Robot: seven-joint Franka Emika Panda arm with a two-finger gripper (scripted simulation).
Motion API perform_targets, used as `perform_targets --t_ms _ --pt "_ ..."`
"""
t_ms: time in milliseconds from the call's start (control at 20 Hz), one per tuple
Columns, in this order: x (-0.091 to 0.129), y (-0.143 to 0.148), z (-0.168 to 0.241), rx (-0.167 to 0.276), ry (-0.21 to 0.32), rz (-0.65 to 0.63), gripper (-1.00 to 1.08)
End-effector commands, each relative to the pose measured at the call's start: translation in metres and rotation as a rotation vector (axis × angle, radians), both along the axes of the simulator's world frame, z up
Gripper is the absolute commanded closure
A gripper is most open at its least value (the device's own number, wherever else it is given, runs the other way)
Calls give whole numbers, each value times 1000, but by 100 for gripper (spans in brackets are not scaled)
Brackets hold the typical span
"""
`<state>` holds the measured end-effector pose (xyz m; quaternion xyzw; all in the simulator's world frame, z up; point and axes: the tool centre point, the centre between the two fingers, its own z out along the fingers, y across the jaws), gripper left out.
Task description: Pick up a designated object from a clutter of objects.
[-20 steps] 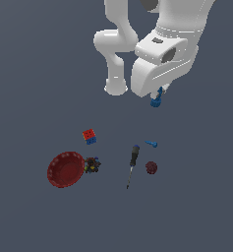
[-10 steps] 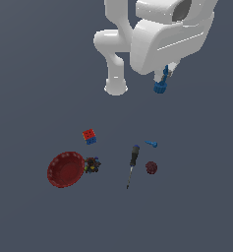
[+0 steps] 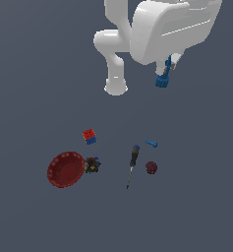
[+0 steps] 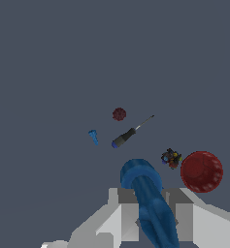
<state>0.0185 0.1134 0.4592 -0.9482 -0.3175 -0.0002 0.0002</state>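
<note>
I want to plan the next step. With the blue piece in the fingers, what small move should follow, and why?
Probably hold it steady at this height. The gripper is shut on the blue piece, already well above the screwdriver and the red bowl, so the pick looks done.

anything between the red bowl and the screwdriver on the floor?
Yes: the dark multicoloured clump sits between the red bowl and the screwdriver, close against the bowl's rim. The exterior view shows it.
</note>
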Motion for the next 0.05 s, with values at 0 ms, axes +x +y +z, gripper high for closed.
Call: perform_targets --t_ms 0 --pt "1 0 1 0 0 0 108"
